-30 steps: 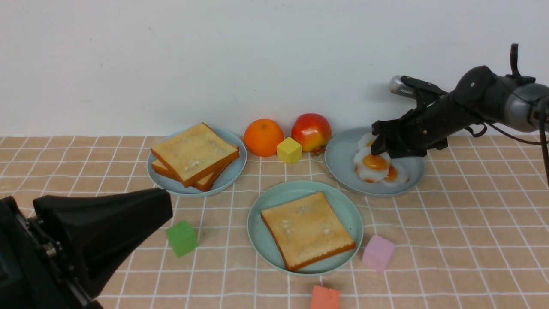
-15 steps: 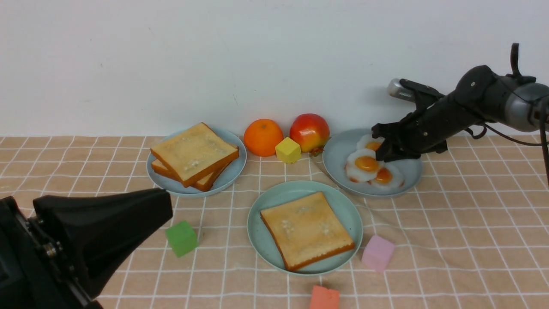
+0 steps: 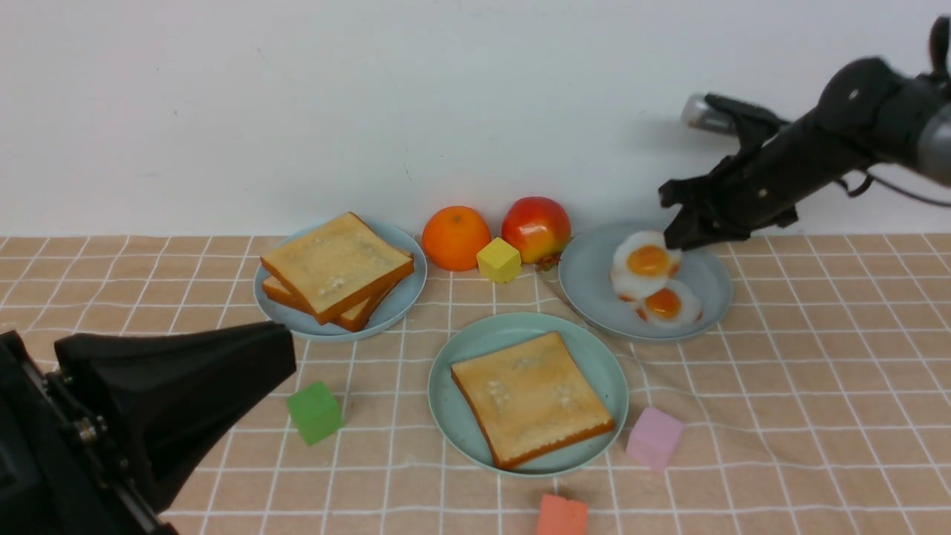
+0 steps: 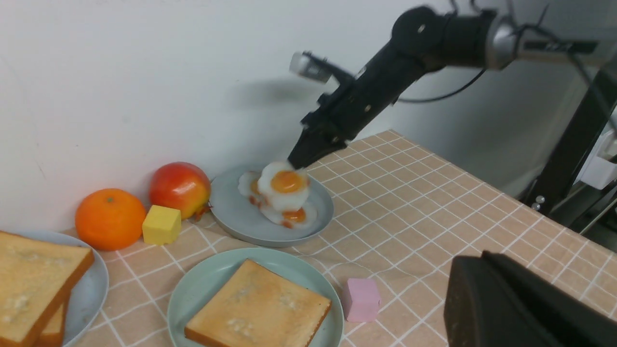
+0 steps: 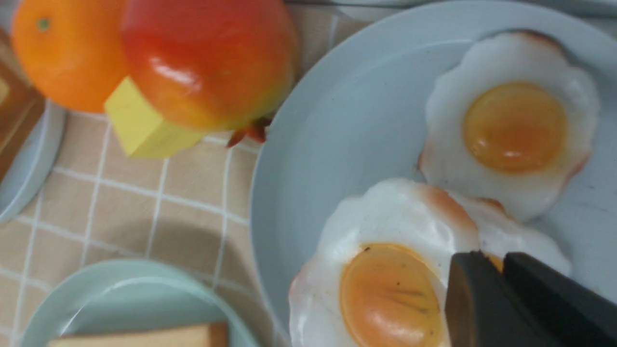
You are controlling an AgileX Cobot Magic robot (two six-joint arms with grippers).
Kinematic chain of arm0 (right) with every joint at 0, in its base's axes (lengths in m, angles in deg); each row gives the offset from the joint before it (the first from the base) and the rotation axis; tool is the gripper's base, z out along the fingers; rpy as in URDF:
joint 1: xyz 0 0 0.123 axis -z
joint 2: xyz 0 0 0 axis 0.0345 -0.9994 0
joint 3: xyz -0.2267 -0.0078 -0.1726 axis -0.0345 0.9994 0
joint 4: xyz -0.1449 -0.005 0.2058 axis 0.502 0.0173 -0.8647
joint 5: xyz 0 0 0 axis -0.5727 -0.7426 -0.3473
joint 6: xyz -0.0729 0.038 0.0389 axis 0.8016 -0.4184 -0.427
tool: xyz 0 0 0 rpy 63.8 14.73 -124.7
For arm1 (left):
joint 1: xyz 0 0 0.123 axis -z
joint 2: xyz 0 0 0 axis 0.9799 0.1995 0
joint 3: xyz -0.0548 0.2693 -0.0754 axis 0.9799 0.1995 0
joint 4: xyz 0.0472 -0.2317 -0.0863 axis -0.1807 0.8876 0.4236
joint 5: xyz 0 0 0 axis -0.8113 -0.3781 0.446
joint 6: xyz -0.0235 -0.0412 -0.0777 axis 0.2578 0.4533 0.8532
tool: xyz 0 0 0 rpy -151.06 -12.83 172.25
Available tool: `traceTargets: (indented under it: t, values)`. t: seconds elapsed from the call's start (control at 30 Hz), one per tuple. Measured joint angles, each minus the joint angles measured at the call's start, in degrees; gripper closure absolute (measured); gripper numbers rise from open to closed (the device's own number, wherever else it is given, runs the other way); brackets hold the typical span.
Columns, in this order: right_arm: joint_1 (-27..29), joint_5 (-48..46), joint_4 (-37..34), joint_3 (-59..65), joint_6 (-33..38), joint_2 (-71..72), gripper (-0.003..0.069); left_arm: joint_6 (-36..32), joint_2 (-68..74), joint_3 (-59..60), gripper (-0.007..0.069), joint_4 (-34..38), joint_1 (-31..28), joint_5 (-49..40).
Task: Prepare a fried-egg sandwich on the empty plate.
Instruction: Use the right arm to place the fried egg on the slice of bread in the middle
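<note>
Front view first: where was the glossy white, orange-yolked toy fried egg (image 3: 645, 266)?
— Pinched by its far white rim in the right gripper (image 3: 680, 239), whose black jaws were pressed onto it. It hung tilted just above the round blue-grey plastic plate (image 3: 587, 286), over a second toy egg (image 3: 665, 305) lying there.
And the target?
— The round mint-green plastic plate (image 3: 446, 371) lay nearer the robot and to the gripper's left, with one square golden toy toast slice (image 3: 531, 397) flat on it.
So which way would the carry run?
— I judged leftward and back toward the robot, then down onto that slice. The right arm was the near one.
The left gripper (image 3: 282, 357)?
— Low in the foreground, well apart from everything, jaws pressed together, empty as far as I could see. Two more toast slices (image 3: 338, 264) waited on the other blue-grey plate (image 3: 405, 305).
</note>
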Motion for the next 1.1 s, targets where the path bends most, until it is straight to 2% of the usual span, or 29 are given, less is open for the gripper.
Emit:
traceTargets:
  t: [0.13, 0.3, 0.47, 0.57, 0.87, 1.0, 1.1]
  values:
    - [-0.2, -2.5, -0.3, 2.2, 0.5, 3.7, 0.0593, 0.0, 0.0, 0.0, 0.0624, -0.8, 0.0, 0.0]
    - [-3.7, -1.4, -5.7, 16.8, 4.9, 14.6, 0.0597, 0.0, 0.0, 0.0, 0.0622, -3.8, 0.0, -2.4]
    - [-10.1, 4.5, -11.1, 29.1, 8.1, 20.1, 0.0596, 0.0, 0.5, 0.0, 0.062, -5.8, 0.0, -6.8]
    - [-13.6, 11.5, -14.0, 34.0, 8.6, 19.4, 0.0596, 0.0, 0.6, 0.0, 0.0618, -6.9, 0.0, -8.7]
    - [-15.0, 22.4, -21.8, 35.3, 8.8, 13.6, 0.0596, 0.0, 0.6, 0.0, 0.0617, -7.3, 0.0, -9.6]
    - [-15.0, 21.8, -23.7, 35.3, 8.8, 11.6, 0.056, 0.0, 0.6, 0.0, 0.0617, -7.3, 0.0, -9.6]
    - [-15.0, 21.3, -24.3, 35.3, 8.8, 10.7, 0.0468, 0.0, 0.6, 0.0, 0.0617, -7.3, 0.0, -9.6]
